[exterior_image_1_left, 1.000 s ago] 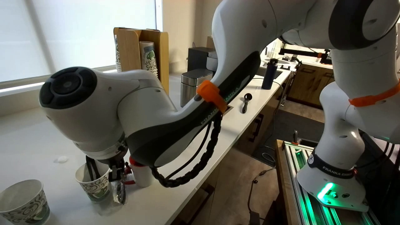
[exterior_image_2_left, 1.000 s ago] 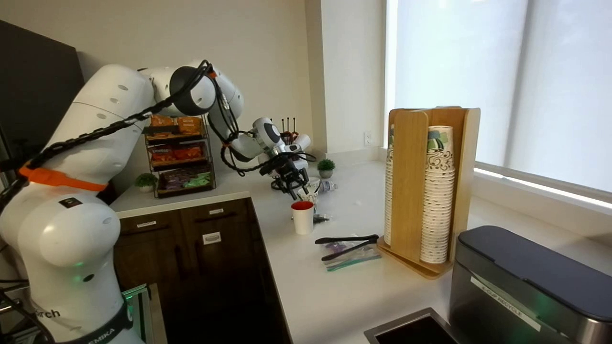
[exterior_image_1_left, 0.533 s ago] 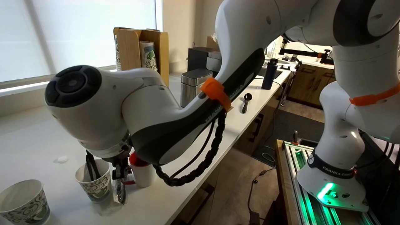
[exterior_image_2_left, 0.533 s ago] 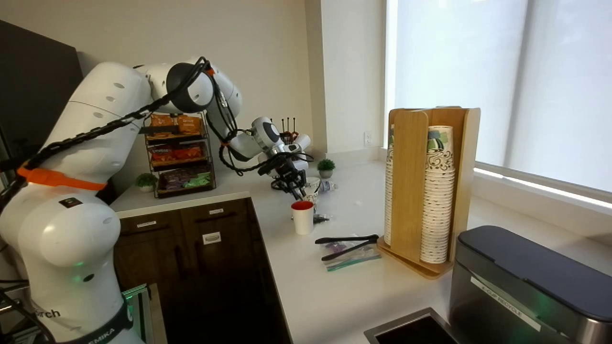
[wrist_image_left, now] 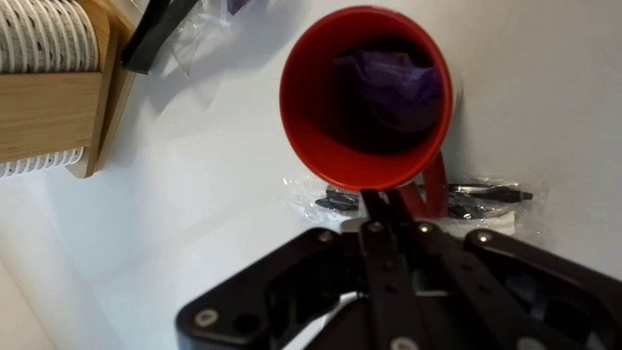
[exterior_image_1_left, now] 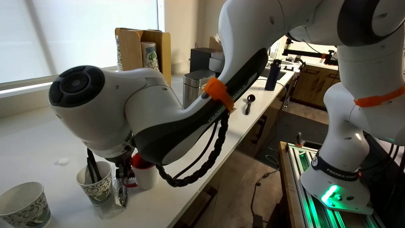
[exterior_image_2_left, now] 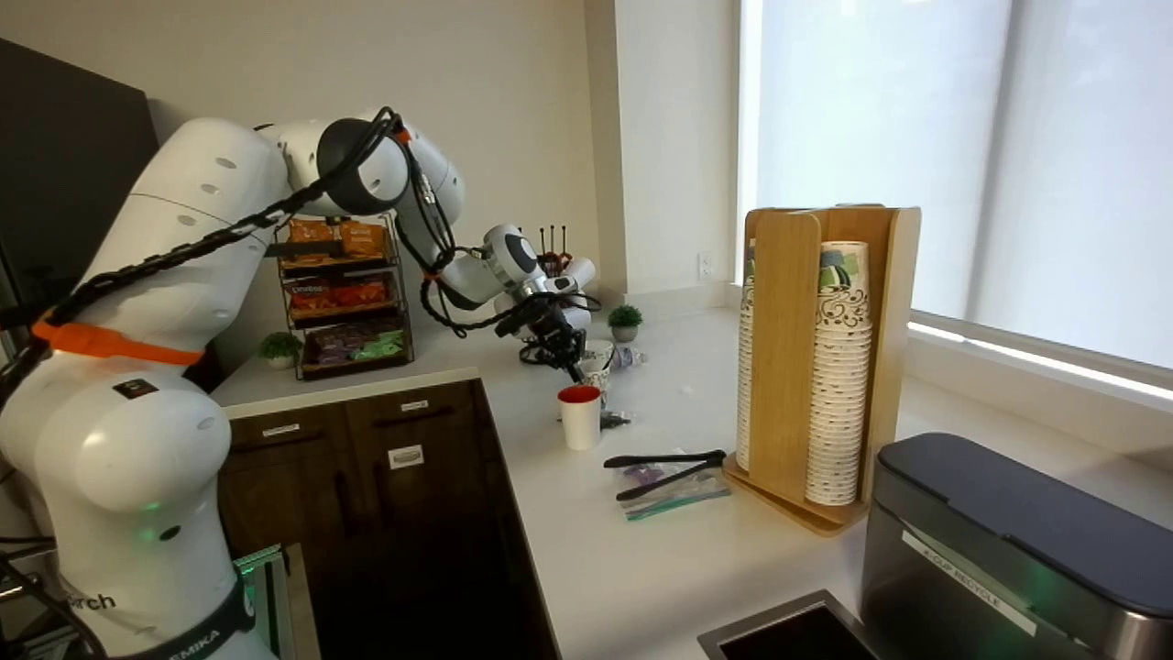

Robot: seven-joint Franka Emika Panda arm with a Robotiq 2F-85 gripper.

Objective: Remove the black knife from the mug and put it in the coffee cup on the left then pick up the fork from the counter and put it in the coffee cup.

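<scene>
The white mug (exterior_image_2_left: pixel 581 424) with its red inside (wrist_image_left: pixel 316 131) stands on the counter (exterior_image_1_left: pixel 152 205); a purple wrapper lies in it and no knife shows there. My gripper (wrist_image_left: pixel 384 195) is low beside its rim near the red handle, jaws drawn together; whether a fold of film is pinched between them I cannot tell. Just beyond and below the fingertips lies a clear-wrapped pack of black utensils (wrist_image_left: pixel 491 193); whether the fork is in it is unclear. Two black handles (exterior_image_1_left: pixel 94 169) lean in the patterned coffee cup (exterior_image_1_left: pixel 98 191); one may be the black knife.
A wider patterned cup (exterior_image_1_left: pixel 25 207) stands beyond the coffee cup. Black tongs (exterior_image_2_left: pixel 664 461) lie over a plastic bag (exterior_image_2_left: pixel 678 504) near the wooden cup dispenser (exterior_image_2_left: pixel 779 367). A steel bin (exterior_image_2_left: pixel 990 568) is farther along the counter.
The jaws have closed from wide apart to together. My gripper has shifted slightly towards the mug. The mug and the coffee cup have stayed in place.
</scene>
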